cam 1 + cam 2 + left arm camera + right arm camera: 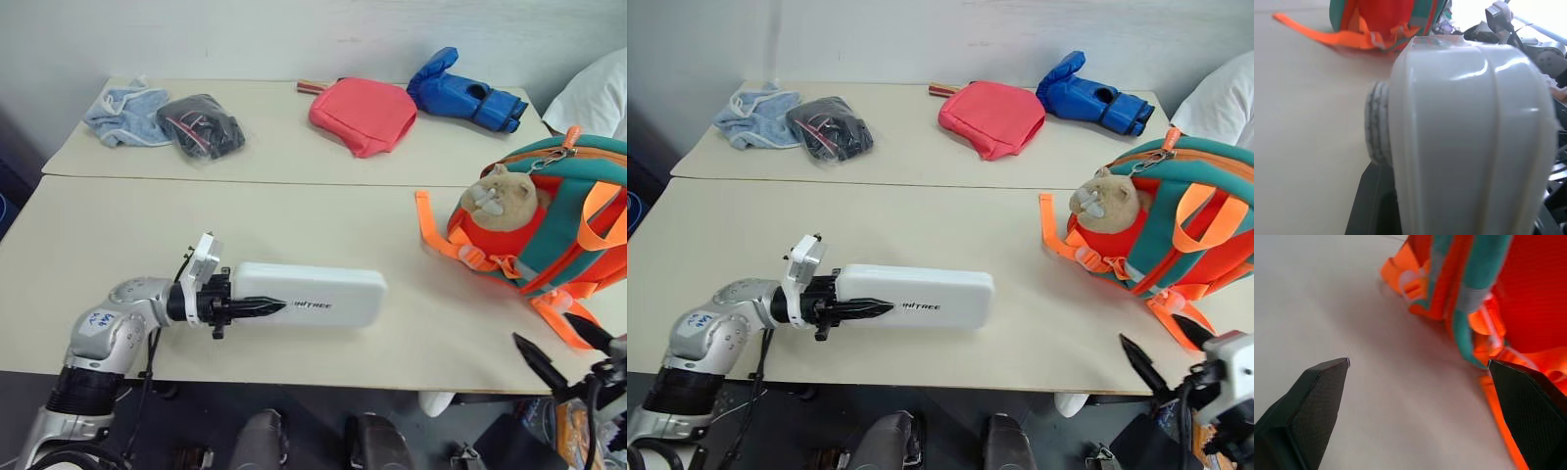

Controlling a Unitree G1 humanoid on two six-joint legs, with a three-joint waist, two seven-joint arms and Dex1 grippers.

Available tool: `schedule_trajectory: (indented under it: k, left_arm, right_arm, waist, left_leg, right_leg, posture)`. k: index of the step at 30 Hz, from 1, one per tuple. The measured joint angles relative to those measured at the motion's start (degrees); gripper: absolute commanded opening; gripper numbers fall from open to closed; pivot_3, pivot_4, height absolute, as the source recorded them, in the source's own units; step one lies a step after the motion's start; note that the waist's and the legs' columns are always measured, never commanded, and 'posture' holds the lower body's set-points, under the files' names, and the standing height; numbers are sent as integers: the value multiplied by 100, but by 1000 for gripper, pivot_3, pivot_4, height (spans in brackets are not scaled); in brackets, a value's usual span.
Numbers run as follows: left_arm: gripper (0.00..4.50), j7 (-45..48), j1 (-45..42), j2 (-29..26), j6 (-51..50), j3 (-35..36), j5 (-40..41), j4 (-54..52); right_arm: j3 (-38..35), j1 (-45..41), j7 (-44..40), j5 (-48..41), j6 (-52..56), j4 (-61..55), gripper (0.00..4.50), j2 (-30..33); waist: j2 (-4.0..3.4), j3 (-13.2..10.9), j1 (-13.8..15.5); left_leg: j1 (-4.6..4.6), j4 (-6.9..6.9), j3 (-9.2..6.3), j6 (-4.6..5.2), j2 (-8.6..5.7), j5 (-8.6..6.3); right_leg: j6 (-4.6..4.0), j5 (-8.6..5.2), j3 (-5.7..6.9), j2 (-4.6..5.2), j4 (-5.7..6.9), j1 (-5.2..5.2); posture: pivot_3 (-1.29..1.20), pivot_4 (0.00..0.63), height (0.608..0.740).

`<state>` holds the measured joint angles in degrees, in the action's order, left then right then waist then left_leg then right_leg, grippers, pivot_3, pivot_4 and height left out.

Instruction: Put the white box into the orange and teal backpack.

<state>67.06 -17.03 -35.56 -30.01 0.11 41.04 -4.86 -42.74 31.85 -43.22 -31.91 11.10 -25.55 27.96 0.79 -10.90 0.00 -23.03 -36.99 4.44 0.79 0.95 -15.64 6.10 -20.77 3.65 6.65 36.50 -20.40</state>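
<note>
Nearest you, at the front edge of the counter (118,225), your left tool (257,307) points level toward your right and is clamped on the near end of the white box (323,292). One black finger (250,307) lies along the box's front face; the left wrist view shows the box's rounded end pressed close against the camera. The box lies lengthwise, parallel to the front edge, dark lettering on the side facing you; whether it rests on the counter or is lifted just off it, you cannot tell.

At the lower right, your right tool (1176,360) sits off the front edge with its two black fingers (1312,396) spread wide and nothing between them — the right wrist view looks across bare counter to the backpack's straps.

Further in on the right stands the orange and teal backpack (563,225), well apart from the box, with the beige plush animal (498,199) on its front facing the box and orange straps (436,235) trailing onto the counter.

On the far counter, beyond a seam, left to right: a light blue cloth (125,113), a dark bundle in clear wrap (201,125), a pink-red pouch (364,115) and a blue glove (462,92).
</note>
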Motion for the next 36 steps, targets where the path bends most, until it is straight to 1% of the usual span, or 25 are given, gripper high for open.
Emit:
schedule_trajectory:
  k: [1,4,7,8,10,15,18,21,22,27,31,34,36]
  left_arm:
    - [1166,1,70,95,108,-6,-37,-43]
    - [1166,-6,110,233,325,-19,-164,-70]
    - [1166,-129,-140,413,459,-10,-279,82]
    - [1166,-153,-199,422,482,7,-311,141]
    - [1166,-224,-285,449,507,43,-332,227]
    - [1166,-383,-236,457,451,225,-322,315]
    - [1166,-900,-191,568,88,733,-40,334]
    - [1166,-1426,-198,647,-243,1258,271,390]
    - [1166,-1583,-224,675,-321,1392,343,465]
    - [1166,-2443,-406,965,-543,1993,545,877]
    - [1166,-2697,-565,947,-573,2195,561,1236]
    - [1166,-2645,-547,836,-555,2188,479,1449]
    - [1166,-2620,-459,795,-551,2226,472,1478]
  right_arm:
    - [-89,-92,8,-19,-55,85,4478,21]
    - [-51,-670,33,-84,-55,394,4478,301]
    - [244,-1583,45,-142,54,695,4478,660]
    - [421,-1851,-8,-138,87,841,4304,783]
    - [763,-2319,-101,-112,139,1197,3849,903]
    - [1473,-3451,-191,28,143,2074,2219,913]
    - [1974,-4005,-222,54,154,2075,1153,867]
    - [2356,-4158,-232,7,305,1801,149,724]
    - [2487,-4204,-230,-48,403,1663,3,674]
    - [3358,-4524,-207,-616,1134,540,3,324]
    - [3802,-4628,-24,-1551,1904,-278,3,65]
    - [3887,-4640,129,-2318,2476,-823,3,173]
    - [3853,-4554,186,-2870,2839,-1096,3,496]
  waist:
    - [1,0,-13]
    - [0,1,-58]
    - [-1,1,-31]
    - [-1,1,-22]
    - [-1,1,-11]
    - [-2,0,-11]
    - [-2,0,-44]
    - [-2,0,-32]
    - [-2,0,-31]
    - [0,-1,-26]
    - [1,-1,-22]
    - [2,-1,-25]
    - [4,-2,-22]
  left_leg:
    - [0,1,0,-1,2,-1]
    - [4,-1,4,-3,5,-2]
    - [5,-7,3,-3,5,0]
    - [5,-8,2,-4,6,1]
    - [0,-9,2,-3,5,3]
    - [-9,-20,2,7,-2,9]
    - [-6,-21,1,4,9,11]
    - [-8,-11,-6,-5,14,15]
    - [-9,-11,-5,-5,13,15]
    - [-11,-15,-10,-6,13,15]
    - [-16,-15,-10,-5,10,14]
    - [-16,-13,-11,-4,10,13]
    - [-17,-12,-13,-1,10,11]
  right_leg:
    - [0,0,0,-1,0,0]
    - [0,0,-3,-5,8,-4]
    - [0,0,1,-6,22,-6]
    - [0,0,3,-8,23,-6]
    - [0,0,4,-8,24,-9]
    - [1,0,7,-3,37,-11]
    - [2,0,6,-4,37,-13]
    - [1,0,14,-9,47,-17]
    - [1,0,13,-9,50,-18]
    - [1,0,17,-9,51,-17]
    - [2,0,21,-7,51,-19]
    - [1,0,21,-7,49,-19]
    - [1,0,21,-5,44,-17]
  posture:
    - [0,150,740]
    - [0,150,740]
    - [0,150,740]
    - [0,150,740]
    - [0,150,740]
    - [0,150,740]
    - [0,150,740]
    - [0,150,740]
    - [0,150,740]
    - [0,150,740]
    - [0,150,740]
    - [0,150,740]
    - [0,150,740]
